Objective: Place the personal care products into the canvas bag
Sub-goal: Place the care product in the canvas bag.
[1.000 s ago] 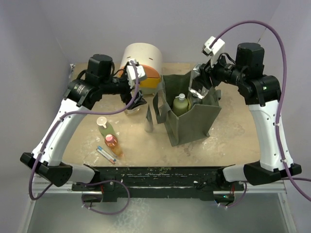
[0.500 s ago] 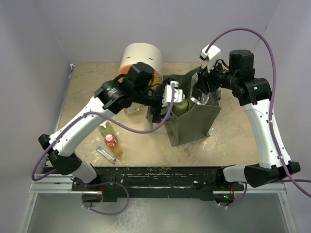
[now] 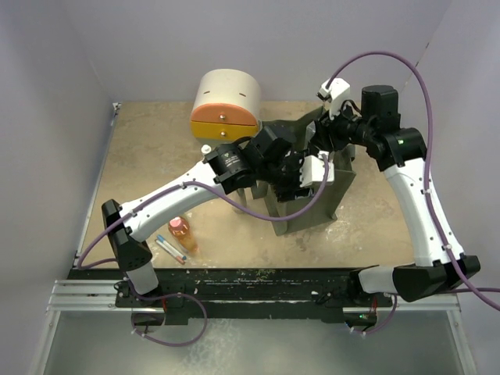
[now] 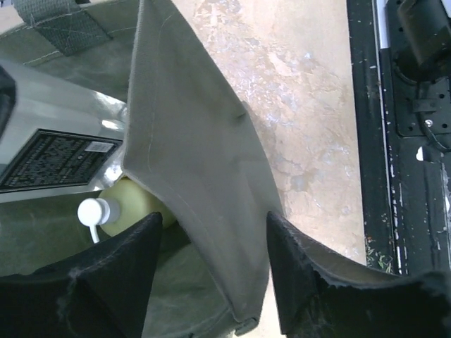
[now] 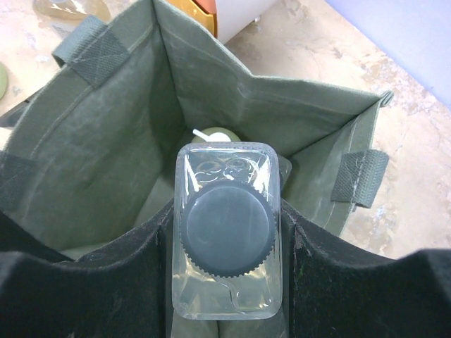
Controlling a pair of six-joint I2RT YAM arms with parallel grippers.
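The olive canvas bag [image 3: 314, 208] stands open mid-table. My right gripper [image 3: 322, 147] hangs over its mouth, shut on a clear square black-capped bottle [image 5: 225, 232]. A pale green pump bottle [image 4: 132, 204] stands inside the bag. My left gripper [image 4: 211, 222] reaches across to the bag [image 4: 197, 162], and its jaws stand apart astride the near fabric wall, one finger inside and one outside. An orange pink-capped bottle [image 3: 180, 230] and two slim blue-and-white sticks [image 3: 170, 248] lie on the table at front left. The left arm hides other bottles.
A round cream, orange and yellow drawer unit [image 3: 226, 101] stands at the back, left of the bag. The left arm stretches diagonally over the table's middle. A black rail [image 3: 258, 281] runs along the near edge.
The left arm swung from the table's left side across to the bag, and its jaws narrowed around the bag's wall. The right gripper kept hold of the clear bottle over the bag.
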